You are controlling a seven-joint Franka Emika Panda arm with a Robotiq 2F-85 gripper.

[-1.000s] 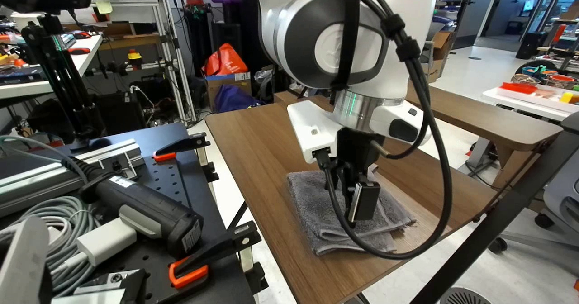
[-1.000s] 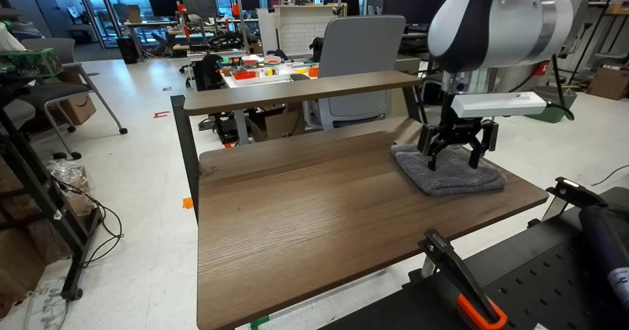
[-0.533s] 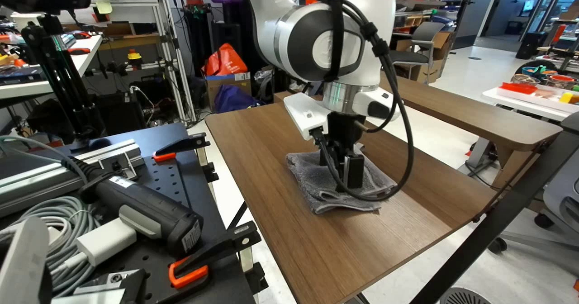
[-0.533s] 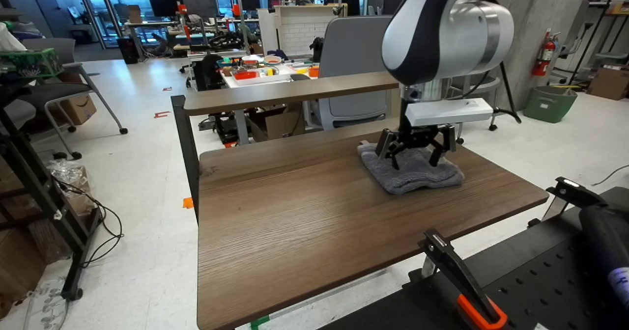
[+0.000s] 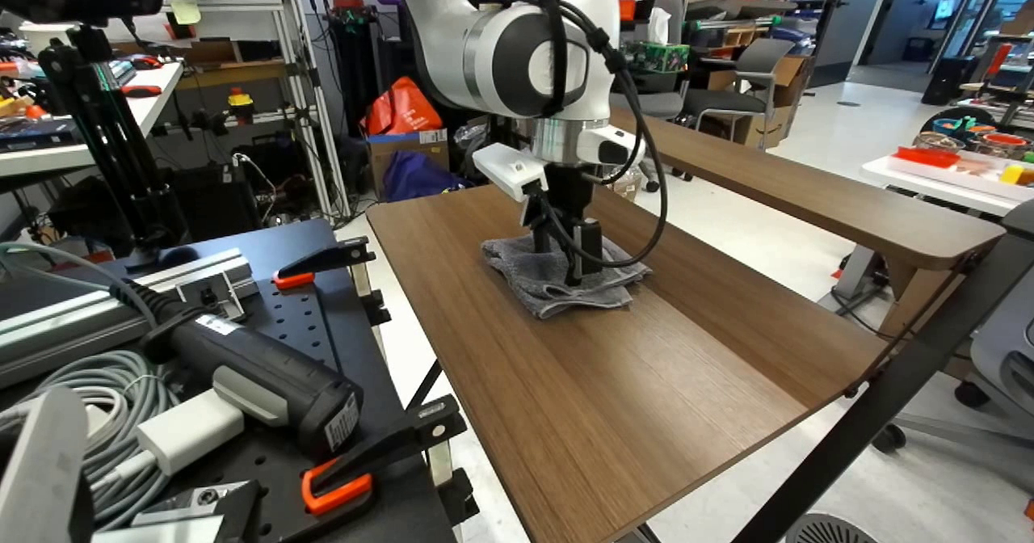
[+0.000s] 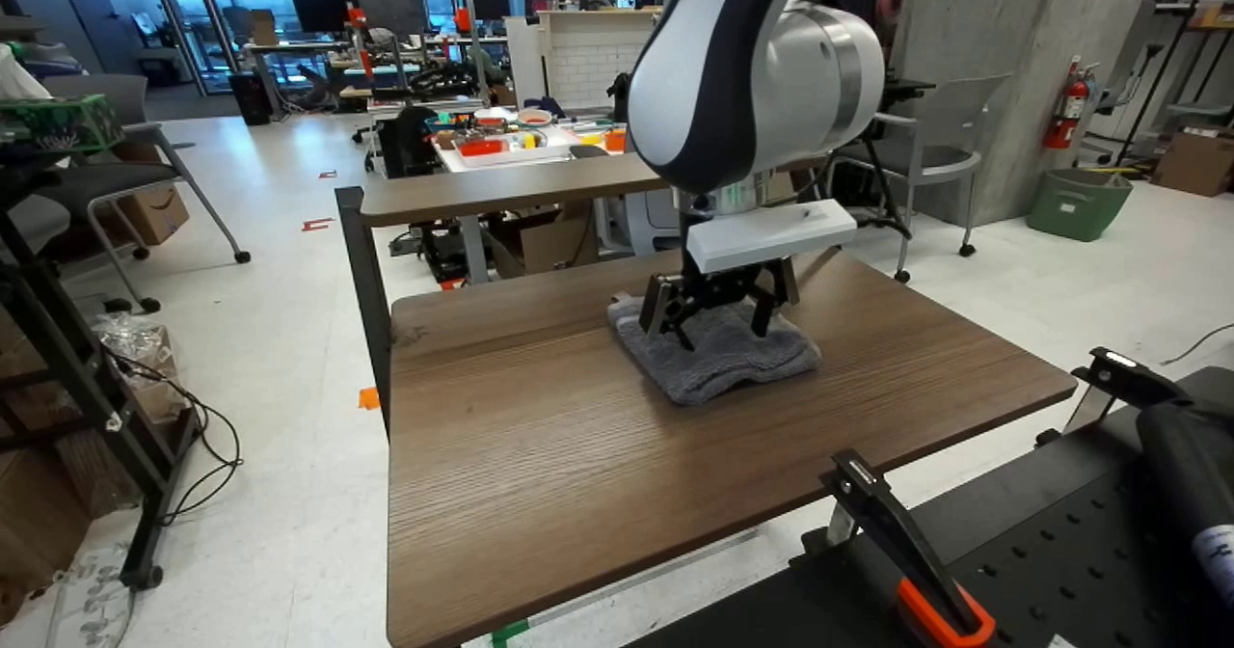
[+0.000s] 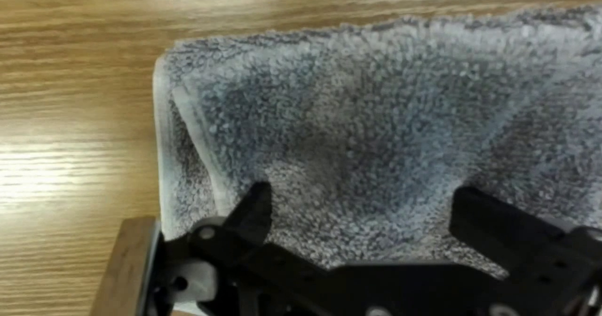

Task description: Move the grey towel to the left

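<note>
Right, occlusions first: gripper (image 7: 362,191) and wrist cover the middle of the grey towel (image 6: 694,378) in both exterior views. In the wrist view the towel runs out past the right edge, and its lower part sits behind the gripper body. Robot arm (image 6: 762,89) gets cut off at the top of an exterior view.

Containers, all background: tissue box (image 5: 666,58) with a white tissue (image 5: 658,24) sticking up; white tray (image 5: 953,178) with red and yellow items in it, too small to name (tray is cropped by the right edge); cardboard box (image 5: 386,162) with an orange bag (image 5: 401,109) at its top, in it or on it I can't tell. Green bin (image 6: 1078,206) stands beside the pillar, contents unreadable.

Gripper: two fingers (image 7: 494,222) spread well apart, tips down at the towel's top layer, rumpled cloth lying between them. How hard they press, can't tell. Towel is folded in layers, lying on the wooden table (image 6: 540,455) inside the edges, roughly mid-table in an exterior view.
</note>
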